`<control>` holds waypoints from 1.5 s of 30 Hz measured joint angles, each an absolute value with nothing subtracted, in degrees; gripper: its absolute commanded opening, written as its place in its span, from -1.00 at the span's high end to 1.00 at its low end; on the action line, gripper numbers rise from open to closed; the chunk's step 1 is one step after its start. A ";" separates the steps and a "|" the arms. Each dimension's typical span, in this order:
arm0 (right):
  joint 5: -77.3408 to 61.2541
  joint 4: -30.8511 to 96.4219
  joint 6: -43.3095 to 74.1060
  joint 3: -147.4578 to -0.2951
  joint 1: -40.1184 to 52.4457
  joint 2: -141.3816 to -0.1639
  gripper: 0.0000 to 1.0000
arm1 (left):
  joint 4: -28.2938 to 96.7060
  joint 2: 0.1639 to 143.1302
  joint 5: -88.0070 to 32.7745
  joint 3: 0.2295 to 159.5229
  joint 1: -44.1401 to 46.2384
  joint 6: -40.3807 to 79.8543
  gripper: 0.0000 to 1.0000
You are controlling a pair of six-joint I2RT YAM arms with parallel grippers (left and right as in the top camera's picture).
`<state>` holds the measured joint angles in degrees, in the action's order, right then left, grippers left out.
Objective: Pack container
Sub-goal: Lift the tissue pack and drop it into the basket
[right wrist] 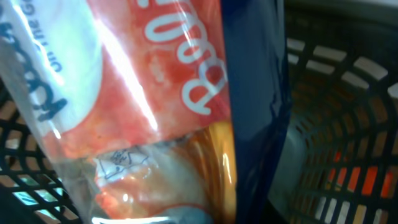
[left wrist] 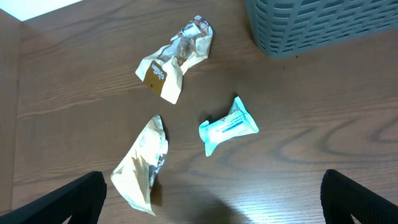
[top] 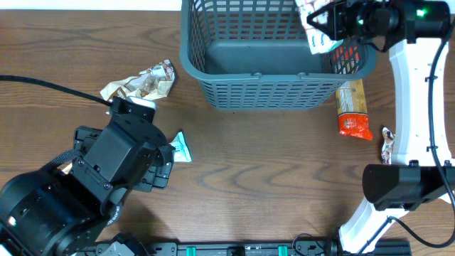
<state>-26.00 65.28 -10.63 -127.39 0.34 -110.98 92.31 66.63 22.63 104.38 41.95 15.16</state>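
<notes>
The right tool (top: 333,23) is pinched nearly closed on a red-and-white snack packet (top: 316,37), with a corner of the container (top: 256,89) directly beneath it; this looks like the drop-in step. Next it should lower and let go. The left tool (left wrist: 211,202) gapes wide and empty, a teal packet (left wrist: 227,126) on the bench (left wrist: 298,155) just ahead of it.

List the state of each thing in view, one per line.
container: upright, visible floor bare.
left gripper: open, holding nothing, above the table.
right gripper: shut on snack packet, over the container's corner.
teal packet: on table.
crumpled packet: on table.
orange packet: on table beside container.
</notes>
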 measured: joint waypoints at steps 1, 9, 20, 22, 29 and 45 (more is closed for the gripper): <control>-24.95 65.34 -10.63 -126.91 0.62 -110.98 0.98 | 92.31 66.63 22.63 104.38 41.95 15.16 -0.97; -20.69 62.50 -10.79 -117.43 0.89 -111.22 0.97 | 92.31 66.63 22.63 104.38 41.95 15.16 -0.97; -19.66 59.77 -10.87 -112.73 0.91 -111.57 0.34 | 92.31 66.63 22.63 104.38 41.95 15.16 -0.97; -19.64 58.94 -10.81 -112.73 0.91 -111.57 0.17 | 92.31 66.63 22.63 104.38 41.95 15.16 -0.97; -18.79 55.79 -10.66 -112.73 0.91 -111.59 -0.01 | 92.31 66.63 22.63 104.38 41.95 15.16 -0.97; -18.13 51.29 -7.33 -112.73 0.89 -111.59 -0.87 | 92.31 66.63 22.63 104.38 41.95 15.16 -0.97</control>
